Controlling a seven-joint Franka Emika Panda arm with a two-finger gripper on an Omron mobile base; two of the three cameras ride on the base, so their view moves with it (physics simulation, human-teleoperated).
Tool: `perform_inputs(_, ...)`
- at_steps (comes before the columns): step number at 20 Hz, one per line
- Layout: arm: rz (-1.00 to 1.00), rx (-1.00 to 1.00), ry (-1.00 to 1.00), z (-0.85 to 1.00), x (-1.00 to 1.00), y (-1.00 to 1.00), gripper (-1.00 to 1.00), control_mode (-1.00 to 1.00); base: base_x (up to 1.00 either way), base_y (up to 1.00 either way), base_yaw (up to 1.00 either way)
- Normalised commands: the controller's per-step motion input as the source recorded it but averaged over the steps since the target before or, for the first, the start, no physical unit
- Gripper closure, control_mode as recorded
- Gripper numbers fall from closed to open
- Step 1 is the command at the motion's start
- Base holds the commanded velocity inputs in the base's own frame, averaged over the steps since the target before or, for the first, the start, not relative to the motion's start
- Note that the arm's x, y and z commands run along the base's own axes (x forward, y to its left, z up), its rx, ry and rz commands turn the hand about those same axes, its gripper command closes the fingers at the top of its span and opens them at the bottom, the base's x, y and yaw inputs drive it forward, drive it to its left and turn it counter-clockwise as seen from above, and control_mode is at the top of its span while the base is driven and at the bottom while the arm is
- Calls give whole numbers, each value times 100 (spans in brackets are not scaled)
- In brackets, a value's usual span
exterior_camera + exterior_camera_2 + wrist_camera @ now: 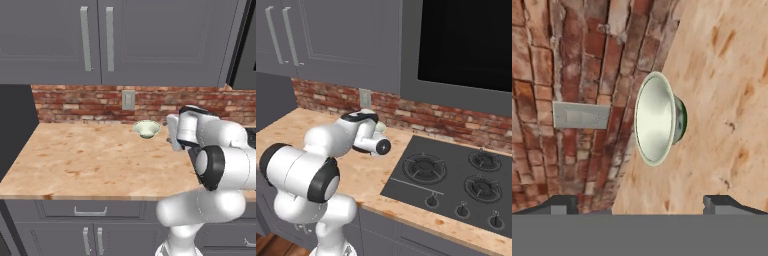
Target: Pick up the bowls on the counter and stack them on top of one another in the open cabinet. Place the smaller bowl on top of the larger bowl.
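The smaller bowl (146, 129), pale greenish-white, sits upright on the tan counter (90, 160) close to the red brick backsplash. In the hand view the smaller bowl (657, 119) lies straight ahead, rolled sideways by the camera. My gripper (641, 205) is open, with nothing between its dark fingertips (559, 204). It stays a short way back from the bowl without touching it. In the left base view my hand is just to the right of the bowl, at about its height. A sliver of the smaller bowl (380, 128) peeks out behind my arm. The larger bowl and the open cabinet are out of view.
A wall outlet (128, 100) is set in the brick right behind the bowl. Grey twin-door cabinets (95, 40) hang above the counter. A black stovetop (446, 175) lies to the right, under a dark appliance (466, 40). A dark grey panel (15, 125) borders the counter's left end.
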Motion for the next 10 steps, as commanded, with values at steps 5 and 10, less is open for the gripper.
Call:
perform_inputs(5,0,0,0,-21,29,0,-100,-100,0,0,0)
perform_inputs(10,0,1,0,-16,34,-2,-100,-100,0,0,0)
